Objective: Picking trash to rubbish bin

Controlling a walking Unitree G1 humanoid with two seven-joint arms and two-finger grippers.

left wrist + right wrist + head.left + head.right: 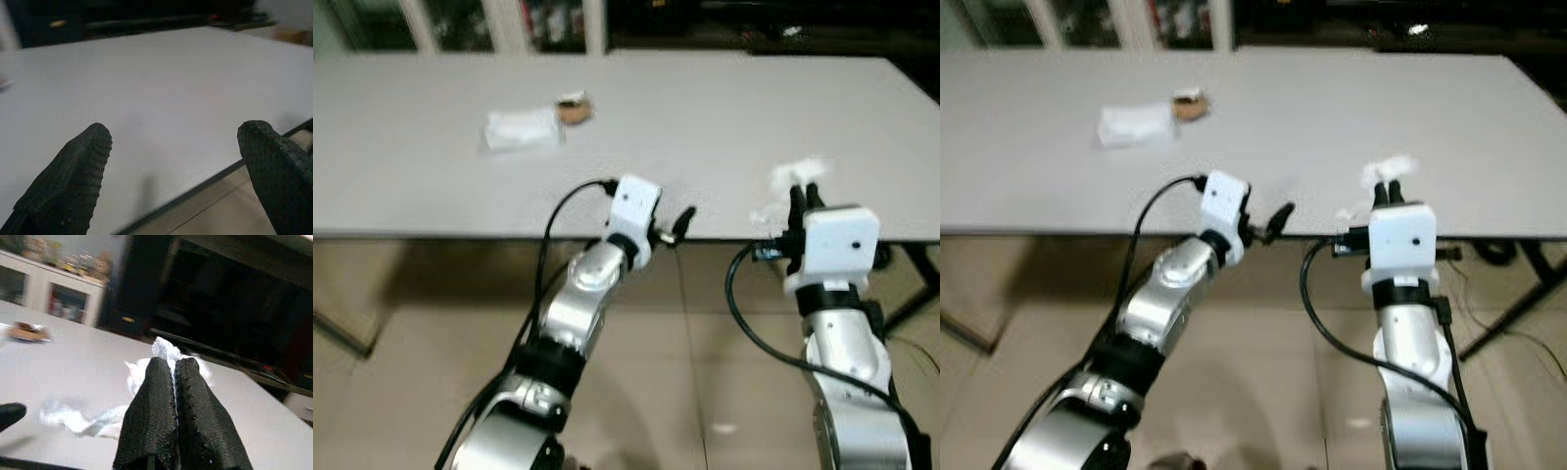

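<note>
Trash: crumpled white tissue (800, 176) is held in the right gripper, above the table (705, 127) near its front edge, on the robot's right. In the right wrist view it is soft and wrinkled, a bunched lump (168, 355) with a thin, flat torn strip (73, 421) trailing toward the table edge.

Second trash group sits far left on the table, well apart from the tissue: a flat white wrapper (522, 128), roughly rectangular and slightly creased, with a small round brown scrap (575, 110) touching its far corner.

Right gripper (804, 199) is raised at the table's front edge. Its two black fingers (193, 421), with a dotted rubbery texture, are pressed together side by side, clenched on the tissue, which sticks out beyond the tips.

Left gripper (680, 224) hovers at the front edge near the middle, pointing toward the robot's right. Its fingers (73, 181) are spread wide, released, with bare tabletop between them.

Table surface is smooth, matte, pale grey, with a thin dark edge. Beige tiled floor (411, 372) below.
</note>
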